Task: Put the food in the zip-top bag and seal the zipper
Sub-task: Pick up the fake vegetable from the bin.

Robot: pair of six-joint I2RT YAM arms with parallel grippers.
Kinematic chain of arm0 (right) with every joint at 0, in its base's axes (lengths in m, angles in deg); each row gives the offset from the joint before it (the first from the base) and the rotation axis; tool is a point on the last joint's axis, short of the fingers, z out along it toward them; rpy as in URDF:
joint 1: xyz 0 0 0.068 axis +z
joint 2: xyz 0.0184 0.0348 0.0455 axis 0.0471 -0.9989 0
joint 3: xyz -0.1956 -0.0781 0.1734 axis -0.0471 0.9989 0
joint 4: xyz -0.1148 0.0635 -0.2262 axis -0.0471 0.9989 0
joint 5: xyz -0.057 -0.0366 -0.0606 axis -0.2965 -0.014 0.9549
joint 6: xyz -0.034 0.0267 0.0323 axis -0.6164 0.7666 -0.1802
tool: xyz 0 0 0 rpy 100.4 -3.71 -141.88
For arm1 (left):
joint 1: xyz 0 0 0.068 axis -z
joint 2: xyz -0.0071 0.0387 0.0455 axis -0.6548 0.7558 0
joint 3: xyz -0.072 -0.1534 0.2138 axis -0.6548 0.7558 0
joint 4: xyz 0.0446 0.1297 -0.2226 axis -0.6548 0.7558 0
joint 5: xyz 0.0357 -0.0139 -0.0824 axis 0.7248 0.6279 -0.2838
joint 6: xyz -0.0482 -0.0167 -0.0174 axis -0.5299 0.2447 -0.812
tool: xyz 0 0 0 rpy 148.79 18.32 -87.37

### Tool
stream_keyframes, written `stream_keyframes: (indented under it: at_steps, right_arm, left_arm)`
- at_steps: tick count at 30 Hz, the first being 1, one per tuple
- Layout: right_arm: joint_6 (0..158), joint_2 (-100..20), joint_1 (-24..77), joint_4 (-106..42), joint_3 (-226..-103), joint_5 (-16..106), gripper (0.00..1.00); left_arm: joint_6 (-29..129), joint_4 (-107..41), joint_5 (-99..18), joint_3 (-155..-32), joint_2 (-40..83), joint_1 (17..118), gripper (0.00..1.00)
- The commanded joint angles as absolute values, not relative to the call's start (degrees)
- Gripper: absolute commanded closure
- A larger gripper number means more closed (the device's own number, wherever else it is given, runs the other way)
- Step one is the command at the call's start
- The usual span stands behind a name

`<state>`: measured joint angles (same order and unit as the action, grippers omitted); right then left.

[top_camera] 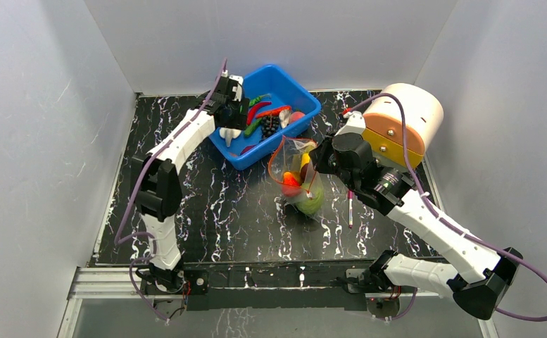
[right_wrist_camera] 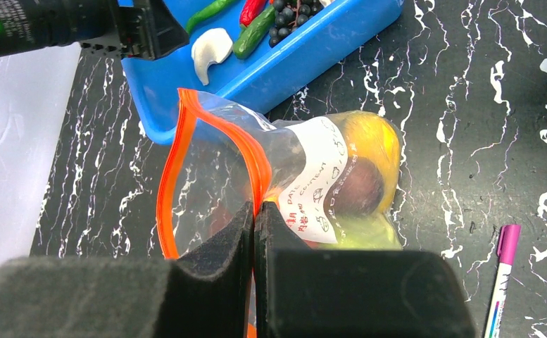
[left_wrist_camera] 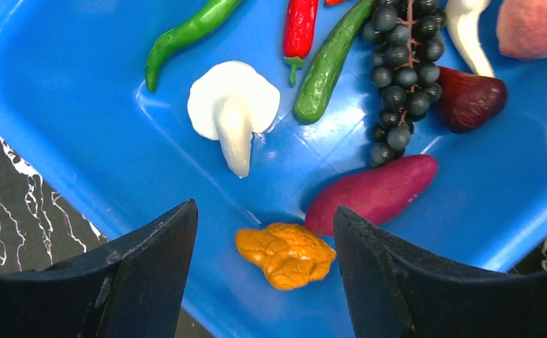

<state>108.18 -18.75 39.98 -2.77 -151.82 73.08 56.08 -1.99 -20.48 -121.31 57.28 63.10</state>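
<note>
Tub behind bag, pen right of bag

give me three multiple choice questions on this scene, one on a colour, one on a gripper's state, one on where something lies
1. What colour is the zipper on the zip-top bag? A blue; B red-orange; C green.
2. How is the right gripper? A wide open; B shut on the zipper; C shut on nothing.
3. Where does the orange lumpy piece lie? A in the zip-top bag; B in the right gripper; C in the blue tub.

Answers:
1 B, the right wrist view shows a red-orange strip round the bag's mouth.
2 B, its jaws meet with that strip pinched between them.
3 C, the left wrist view shows it on the tub's floor, below the open left gripper.
</note>
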Motion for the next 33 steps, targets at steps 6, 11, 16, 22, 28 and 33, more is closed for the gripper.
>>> stream_keyframes:
  at_steps: [6, 11, 16, 22, 28, 33]
  right_arm:
    - [107.66, -16.72, 39.73, -7.23, -153.39, 73.11, 1.0]
    - [107.65, -16.58, 39.75, -7.06, -153.65, 73.46, 1.0]
    - [107.44, -16.79, 39.75, -6.86, -154.08, 73.71, 1.0]
    - [107.5, -17.2, 39.67, -6.75, -154.1, 73.38, 1.0]
    - [107.68, -17.27, 39.7, -6.74, -154.17, 73.53, 1.0]
    - [107.79, -17.45, 39.7, -6.77, -154.34, 73.55, 1.0]
  left_arm:
    - [57.92, -0.47, -17.99, -128.64, 63.21, 61.83, 0.37]
    - [58.1, 1.22, -17.34, -131.82, 66.99, 61.45, 0.37]
    - [58.06, 2.32, -18.76, -133.86, 70.36, 60.98, 0.37]
    - [57.7, 2.04, -20.4, -132.67, 72.6, 59.78, 0.36]
    - [57.7, 1.44, -21.55, -132.81, 74.71, 59.05, 0.36]
    - [58.47, 1.15, -22.73, -134.02, 76.55, 58.83, 0.38]
